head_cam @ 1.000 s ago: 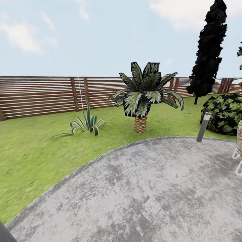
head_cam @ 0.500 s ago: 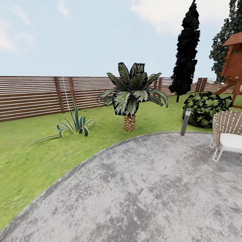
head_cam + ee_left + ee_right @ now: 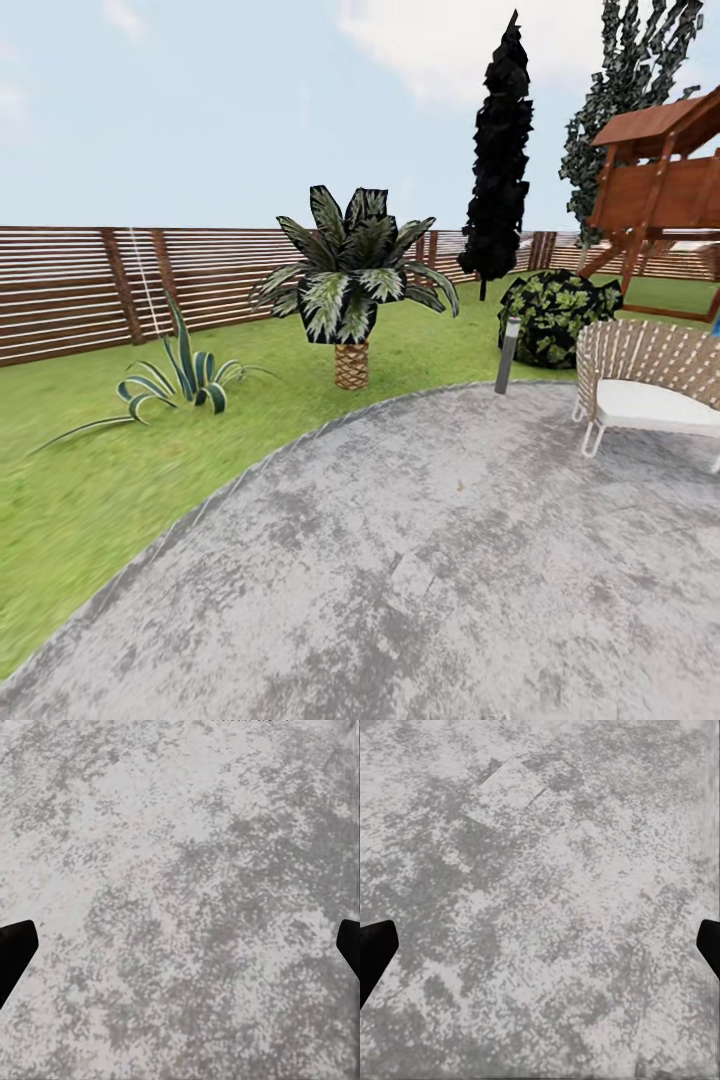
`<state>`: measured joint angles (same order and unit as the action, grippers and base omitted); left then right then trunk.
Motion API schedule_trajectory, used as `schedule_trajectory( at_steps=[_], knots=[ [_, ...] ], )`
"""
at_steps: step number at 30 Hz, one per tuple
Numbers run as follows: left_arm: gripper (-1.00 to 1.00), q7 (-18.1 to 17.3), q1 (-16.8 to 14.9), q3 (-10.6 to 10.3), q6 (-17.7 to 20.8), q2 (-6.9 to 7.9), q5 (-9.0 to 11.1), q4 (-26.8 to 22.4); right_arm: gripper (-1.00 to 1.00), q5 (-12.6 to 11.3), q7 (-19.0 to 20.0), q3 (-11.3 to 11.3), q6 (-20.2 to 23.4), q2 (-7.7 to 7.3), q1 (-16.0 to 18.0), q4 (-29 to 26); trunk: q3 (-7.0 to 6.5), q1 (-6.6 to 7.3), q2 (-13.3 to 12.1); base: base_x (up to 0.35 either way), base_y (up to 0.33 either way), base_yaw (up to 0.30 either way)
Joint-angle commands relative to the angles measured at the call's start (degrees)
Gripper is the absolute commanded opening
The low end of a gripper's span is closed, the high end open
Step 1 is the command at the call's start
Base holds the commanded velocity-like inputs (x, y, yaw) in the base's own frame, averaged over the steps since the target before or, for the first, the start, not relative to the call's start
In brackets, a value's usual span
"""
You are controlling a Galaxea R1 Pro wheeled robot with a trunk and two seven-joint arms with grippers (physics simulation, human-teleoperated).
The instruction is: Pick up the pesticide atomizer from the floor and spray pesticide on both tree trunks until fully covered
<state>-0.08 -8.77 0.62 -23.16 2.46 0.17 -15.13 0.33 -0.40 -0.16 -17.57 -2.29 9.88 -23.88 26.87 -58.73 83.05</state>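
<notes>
Spreading across the near ground is mottled grey paving [image 3: 450, 560]; the garden [image 3: 90, 480] lawn lies left and far; left gripper [image 3: 180, 945] and right gripper [image 3: 540, 945] both gape wide, empty, over paving.

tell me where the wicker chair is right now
In the head view the wicker chair stands at the right edge on the grey paved patio, just right of the short bollard light and before the leafy shrub.
</notes>
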Motion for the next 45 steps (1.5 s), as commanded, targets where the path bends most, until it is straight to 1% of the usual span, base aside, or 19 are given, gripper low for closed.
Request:
schedule_trajectory(
  at_steps=[1,13,27,45],
  knots=[
    [1.00,-0.01,-0.02,0.02,-0.17,0.00,0.01,-0.03,1.00,0.04,-0.04,-0.01,-0.16,0.01,0.05,0.06,0.06,0.00,0.03,0.000,0.001,-0.267],
    [1.00,-0.09,-0.02,-0.09,-0.13,-0.03,0.01,-0.08,1.00,0.03,-0.04,0.05,-0.17,0.01,0.05,0.07,0.06,0.00,0.03,0.000,0.000,-0.267],
    [1.00,-0.01,-0.06,-0.01,-0.13,0.00,0.01,0.01,1.00,0.06,-0.04,0.07,-0.14,0.01,0.05,0.13,2.65,-3.07,5.65,0.000,0.000,-0.267],
    [1.00,-0.01,-0.05,0.02,-0.13,0.00,0.01,0.09,1.00,0.02,-0.04,0.01,-0.10,0.01,0.05,0.13,6.44,-7.02,12.86,0.000,0.000,-0.266]
  ],
)
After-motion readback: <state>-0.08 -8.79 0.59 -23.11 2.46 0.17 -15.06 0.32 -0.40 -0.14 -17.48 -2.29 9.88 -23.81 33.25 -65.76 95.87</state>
